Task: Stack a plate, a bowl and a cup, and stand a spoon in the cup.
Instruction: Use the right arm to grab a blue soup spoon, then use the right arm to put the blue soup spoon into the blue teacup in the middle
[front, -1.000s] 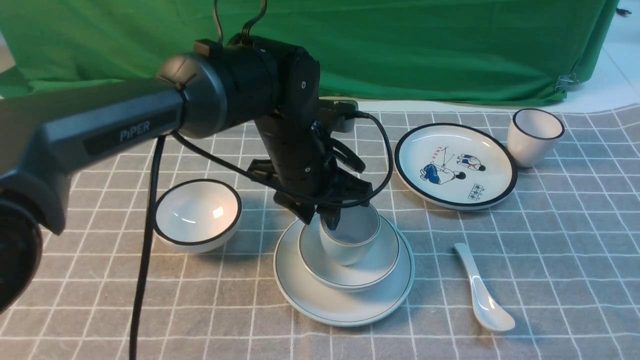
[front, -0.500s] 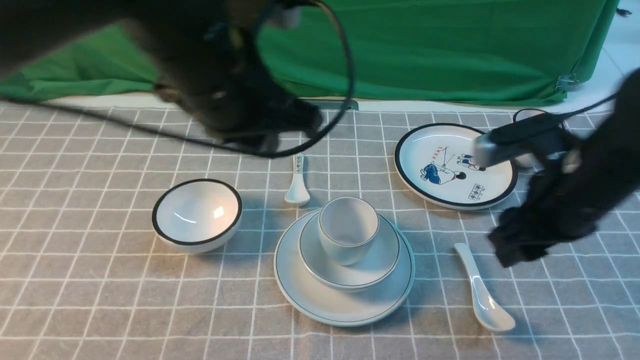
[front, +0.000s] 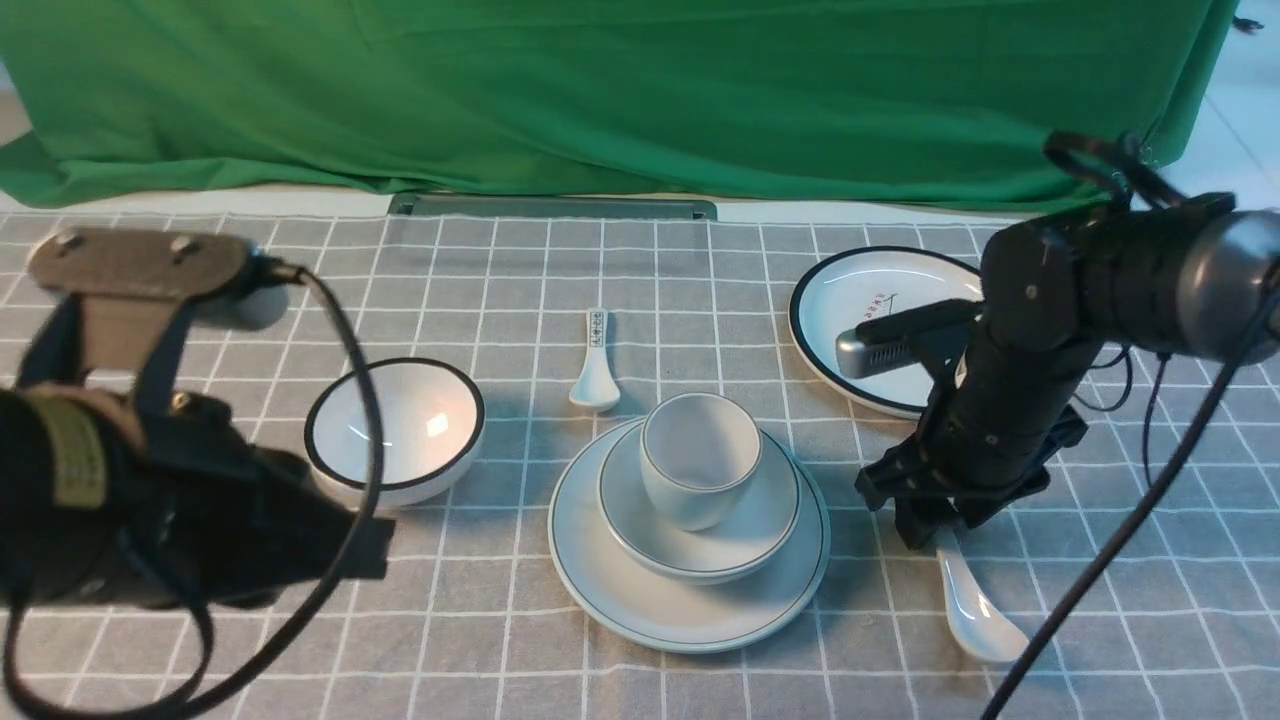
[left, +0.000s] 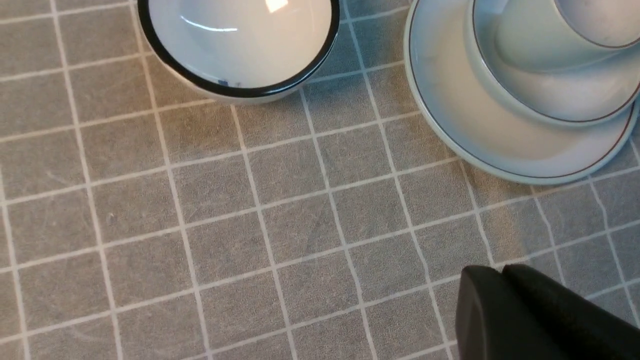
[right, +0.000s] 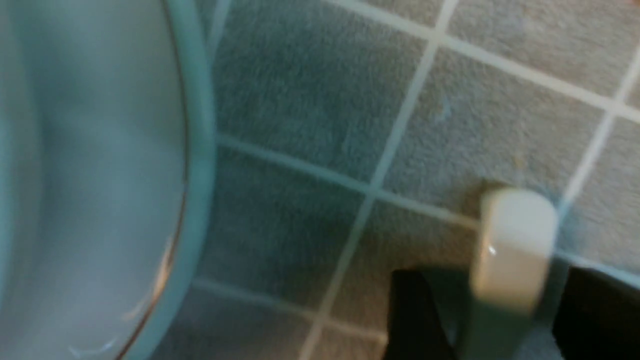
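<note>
Cup (front: 698, 470) sits in bowl (front: 770, 500), bowl on plate (front: 640, 600). Right claw (front: 930, 530) released, astride spoon (front: 975, 610) handle; left claw (left: 500, 274) clenched.

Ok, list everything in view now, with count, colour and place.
plate: one, pale grey-white with thin dark rim, centre front
bowl: one, pale grey-white, on the plate
cup: one, pale grey-white, in the bowl
large spoon: one, glossy white, right of the plate
small spoon: one, white, dark handle marks, behind the plate
black-rimmed bowl: one, white, left of the plate
cartoon plate: one, white, black rim, back right
checked cloth: one, grey, under everything
backdrop: one, green, behind
left tool: one, black, shut, front left
right tool: one, black, open astride the large spoon's handle
</note>
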